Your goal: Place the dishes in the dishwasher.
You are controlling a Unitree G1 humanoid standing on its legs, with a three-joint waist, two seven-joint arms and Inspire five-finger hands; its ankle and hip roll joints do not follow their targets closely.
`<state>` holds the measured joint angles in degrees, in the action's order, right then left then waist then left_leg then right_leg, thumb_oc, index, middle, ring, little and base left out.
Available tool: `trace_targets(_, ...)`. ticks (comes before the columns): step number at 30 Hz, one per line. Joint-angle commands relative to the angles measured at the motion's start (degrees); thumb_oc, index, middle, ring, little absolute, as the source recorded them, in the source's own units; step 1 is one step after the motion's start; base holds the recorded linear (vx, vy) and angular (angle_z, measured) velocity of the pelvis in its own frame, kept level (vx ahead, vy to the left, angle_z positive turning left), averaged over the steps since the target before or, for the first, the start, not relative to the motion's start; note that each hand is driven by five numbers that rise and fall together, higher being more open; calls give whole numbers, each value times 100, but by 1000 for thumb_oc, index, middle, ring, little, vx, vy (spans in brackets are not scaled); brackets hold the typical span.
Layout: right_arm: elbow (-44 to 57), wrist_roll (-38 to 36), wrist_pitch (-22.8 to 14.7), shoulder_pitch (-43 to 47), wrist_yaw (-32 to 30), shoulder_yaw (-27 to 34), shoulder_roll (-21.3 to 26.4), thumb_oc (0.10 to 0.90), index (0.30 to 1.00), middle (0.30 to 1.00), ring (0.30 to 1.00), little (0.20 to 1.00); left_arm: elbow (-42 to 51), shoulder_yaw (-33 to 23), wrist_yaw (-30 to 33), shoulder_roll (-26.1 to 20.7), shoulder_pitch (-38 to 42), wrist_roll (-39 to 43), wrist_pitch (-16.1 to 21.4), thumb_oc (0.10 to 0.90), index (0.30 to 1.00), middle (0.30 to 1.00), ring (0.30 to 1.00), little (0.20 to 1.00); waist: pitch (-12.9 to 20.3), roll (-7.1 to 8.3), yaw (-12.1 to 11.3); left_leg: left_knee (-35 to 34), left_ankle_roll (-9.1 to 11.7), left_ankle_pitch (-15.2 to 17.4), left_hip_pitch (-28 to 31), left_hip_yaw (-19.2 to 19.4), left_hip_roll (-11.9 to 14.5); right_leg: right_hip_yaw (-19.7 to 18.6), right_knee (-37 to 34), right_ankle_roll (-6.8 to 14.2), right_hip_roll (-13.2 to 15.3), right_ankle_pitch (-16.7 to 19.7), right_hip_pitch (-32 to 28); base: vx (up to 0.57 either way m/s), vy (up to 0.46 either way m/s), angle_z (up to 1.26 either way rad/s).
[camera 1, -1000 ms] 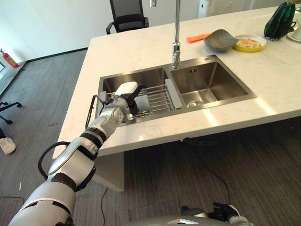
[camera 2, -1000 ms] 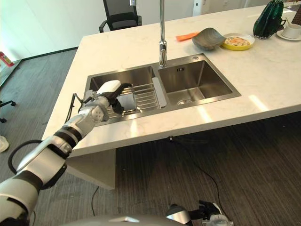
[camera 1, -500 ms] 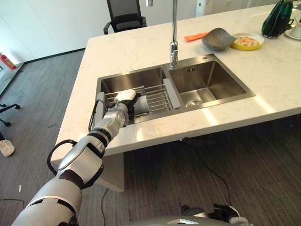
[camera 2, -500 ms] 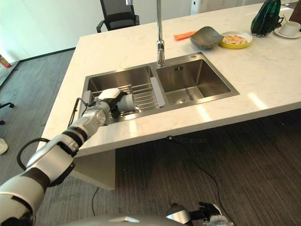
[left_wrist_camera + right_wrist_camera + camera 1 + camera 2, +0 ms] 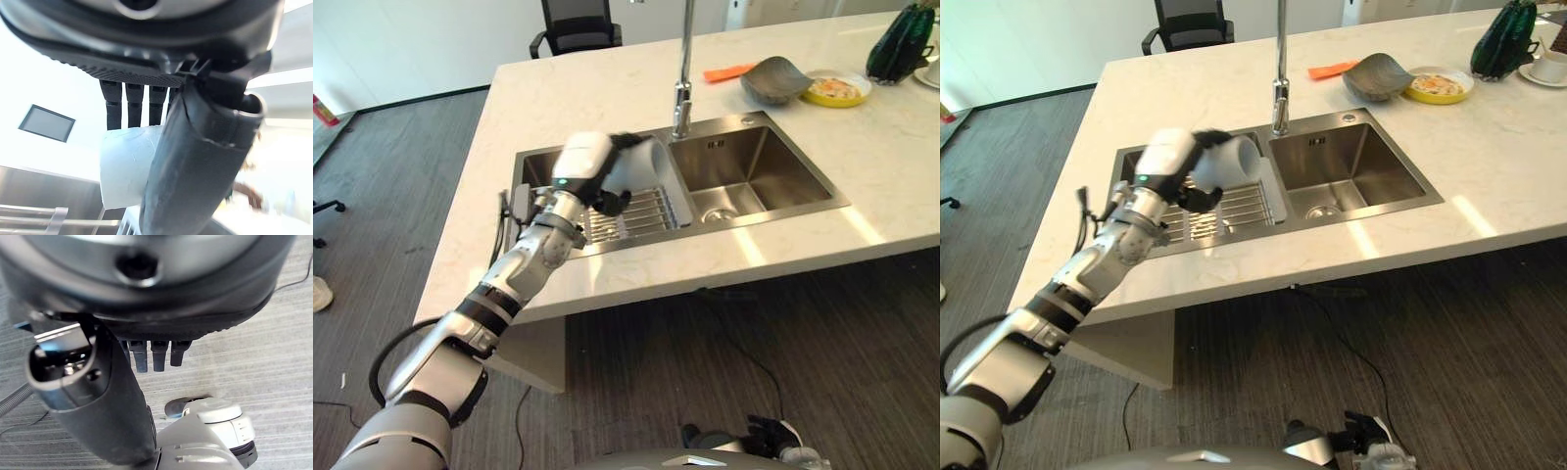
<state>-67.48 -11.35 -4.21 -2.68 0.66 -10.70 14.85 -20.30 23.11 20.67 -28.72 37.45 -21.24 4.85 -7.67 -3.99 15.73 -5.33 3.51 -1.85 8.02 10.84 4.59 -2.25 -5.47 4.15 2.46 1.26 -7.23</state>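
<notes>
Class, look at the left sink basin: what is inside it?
A wire rack lies in the left basin. The left hand holds a pale cup above it, covering part of the rack and the basin floor.

pale marble-patterned counter [image 5: 607, 98] with a stainless-steel double-bowl sink [image 5: 754, 171] set near its front edge; tall chrome tap [image 5: 682, 93] at the sink's rear edge between the bowls. orange flat item [image 5: 726, 72] near the counter's far edge. black office chair [image 5: 578, 22] beyond the counter's far edge, on grey carpet floor [image 5: 391, 176].
</notes>
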Motion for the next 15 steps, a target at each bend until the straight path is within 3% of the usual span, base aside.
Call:
trace_targets(1, -312, -4, -111, 2, -39, -209, -187, 800, 900, 900, 900, 900, -617, -703, 1104, -188, 1428, 756, 25, 400, 300, 300, 300, 300, 316, 237, -65, 33, 267, 457, 315, 1, 208, 251, 47, 416, 360, -316, 41, 0, 0, 0)
trace_targets(6, -177, -68, -107, -6, -127, -180, -191, 800, 900, 900, 900, 900, 611, -1811, 1541, 17, 1218, 1951, 407, 400, 300, 300, 300, 300, 389, 237, -165, 33, 262, 488, 327, -56, 214, 276, 47, 385, 370, -346, -7, 13, -3, -1)
trace_targets(10, -113, -96, -100, 35, -144, -204, -191, 800, 900, 900, 900, 900, 940, -2017, 1587, 122, 1090, 2322, 587, 400, 300, 300, 300, 300, 396, 234, -221, 33, 257, 487, 322, -97, 209, 300, 47, 370, 373, -349, -14, -12, -5, 1)
trace_targets(11, -26, -119, -95, 66, -157, -219, -197, 800, 900, 900, 900, 900, 1521, -2264, 1593, 247, 780, 2613, 811, 400, 300, 300, 300, 300, 395, 245, -303, 33, 252, 412, 264, -135, 211, 332, 47, 341, 369, -293, 16, -47, -21, 3)
trace_targets(12, -26, -119, -95, 66, -157, -219, -197, 800, 900, 900, 900, 900, 1521, -2264, 1593, 247, 780, 2613, 811, 400, 300, 300, 300, 300, 395, 245, -303, 33, 252, 412, 264, -135, 211, 332, 47, 341, 369, -293, 16, -52, -24, 0)
trace_targets(15, 44, -142, -88, 82, -186, -256, -305, 800, 900, 900, 900, 900, 2619, -2826, 1617, 442, -468, 2365, 859, 400, 300, 300, 300, 300, 363, 294, -582, 33, 246, 408, 221, -258, 198, 453, 47, 295, 376, -341, -43, -8, -16, 6)
